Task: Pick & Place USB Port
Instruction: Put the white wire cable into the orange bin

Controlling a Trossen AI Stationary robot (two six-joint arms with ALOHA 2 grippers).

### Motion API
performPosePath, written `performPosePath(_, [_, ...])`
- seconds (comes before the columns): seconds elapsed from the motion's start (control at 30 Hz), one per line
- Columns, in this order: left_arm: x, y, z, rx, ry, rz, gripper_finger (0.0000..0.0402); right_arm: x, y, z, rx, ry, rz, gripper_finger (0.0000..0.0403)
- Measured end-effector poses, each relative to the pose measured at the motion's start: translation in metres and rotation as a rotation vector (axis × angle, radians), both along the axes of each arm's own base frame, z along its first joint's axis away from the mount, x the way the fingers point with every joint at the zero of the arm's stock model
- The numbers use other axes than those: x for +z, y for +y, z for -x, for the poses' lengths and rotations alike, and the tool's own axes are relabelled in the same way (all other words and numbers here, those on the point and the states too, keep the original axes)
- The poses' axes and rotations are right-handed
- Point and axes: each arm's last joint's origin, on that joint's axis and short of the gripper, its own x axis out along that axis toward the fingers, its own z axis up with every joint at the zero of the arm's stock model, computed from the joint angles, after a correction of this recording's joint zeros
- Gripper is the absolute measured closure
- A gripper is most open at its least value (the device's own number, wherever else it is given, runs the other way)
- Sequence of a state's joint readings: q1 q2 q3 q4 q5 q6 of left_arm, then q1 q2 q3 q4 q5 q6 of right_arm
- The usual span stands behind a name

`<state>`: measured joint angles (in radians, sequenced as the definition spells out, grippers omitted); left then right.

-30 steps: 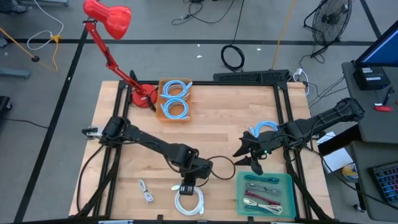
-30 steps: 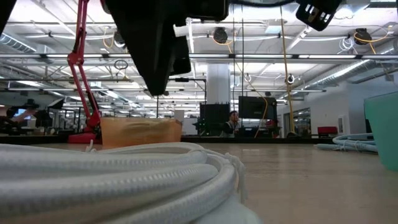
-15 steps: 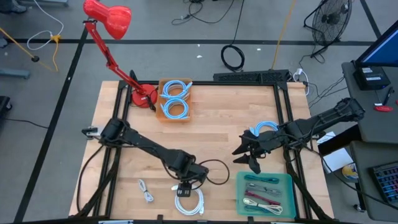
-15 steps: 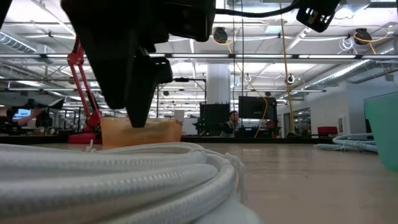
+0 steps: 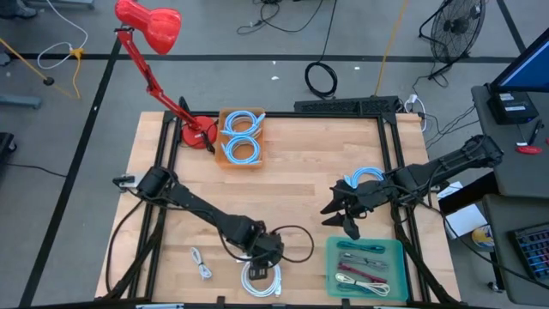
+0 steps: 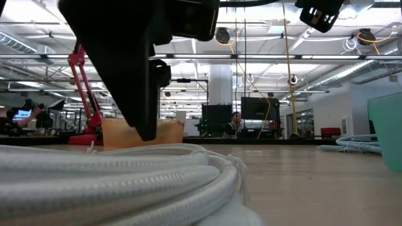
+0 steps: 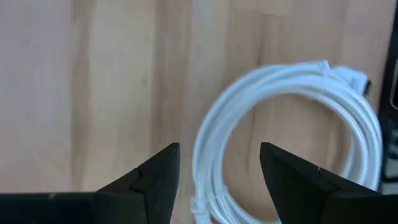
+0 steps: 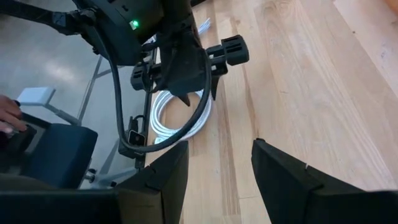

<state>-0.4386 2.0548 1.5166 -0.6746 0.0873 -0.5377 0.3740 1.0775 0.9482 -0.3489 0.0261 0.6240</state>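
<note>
Showing a wooden counter (image 5: 283, 180) from above, with the coiled white cable (image 5: 262, 279) at its near edge taken as the landmark. The left gripper (image 5: 262, 260) hangs directly over the coil's far rim, its fingers (image 7: 158, 171) spread apart with a strand of the coil lying between them in the left wrist view; nothing is pinched, and the cable rests flat on the wood. In the low view the same coil (image 6: 119, 182) fills the foreground, with the dark left gripper (image 6: 141, 75) reaching down to its top; whether a fingertip touches the cable cannot be told. A smaller white cable (image 5: 201, 263) lies to the left of the coil, apart from it. To the right of the coil sits a teal tray (image 5: 396, 249) holding several cables. The right gripper (image 5: 341, 216) waits beyond that tray's far left corner, well to the right of the coil, fingers spread and empty; a loop of light blue cable (image 5: 364, 178) lies just behind it. Far from the coil, near the counter's back edge, an orange box (image 5: 242, 137) holds two coiled blue cables, and the base of a red desk lamp (image 5: 196, 134) stands just left of that box. The right wrist view shows the left gripper (image 8: 186, 93) poised over the white coil (image 8: 180, 118).
</note>
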Motion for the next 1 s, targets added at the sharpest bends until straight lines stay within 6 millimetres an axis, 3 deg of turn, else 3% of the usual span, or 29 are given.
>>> performPosePath(0.33, [-0.030,-0.010,-0.006,0.048,0.059,0.057,0.0179,0.000,0.001,0.001,0.029,0.007,-0.008,0.0234])
performPosePath(0.47, [-0.037,-0.009,-0.006,0.145,0.106,0.064,0.0186,-0.001,0.003,0.002,0.047,0.014,-0.012,0.0234])
performPosePath(0.57, [-0.038,-0.001,-0.005,0.228,0.169,0.070,0.0245,-0.001,0.003,0.002,0.063,0.026,-0.017,0.0234])
performPosePath(0.67, [-0.034,0.009,-0.005,0.266,0.220,0.098,0.0357,-0.003,0.003,0.003,0.076,0.042,-0.009,0.0234])
performPosePath(0.7, [-0.032,0.013,-0.006,0.288,0.227,0.106,0.0373,-0.003,0.003,0.004,0.087,0.043,-0.009,0.0234])
performPosePath(0.83, [-0.014,0.034,-0.002,0.369,0.246,0.083,0.0377,-0.004,0.004,0.006,0.124,0.062,-0.005,0.0234])
performPosePath(1.0, [0.046,0.074,0.014,0.508,0.173,0.013,0.0377,-0.001,-0.001,0.017,0.146,0.077,0.024,0.0234])
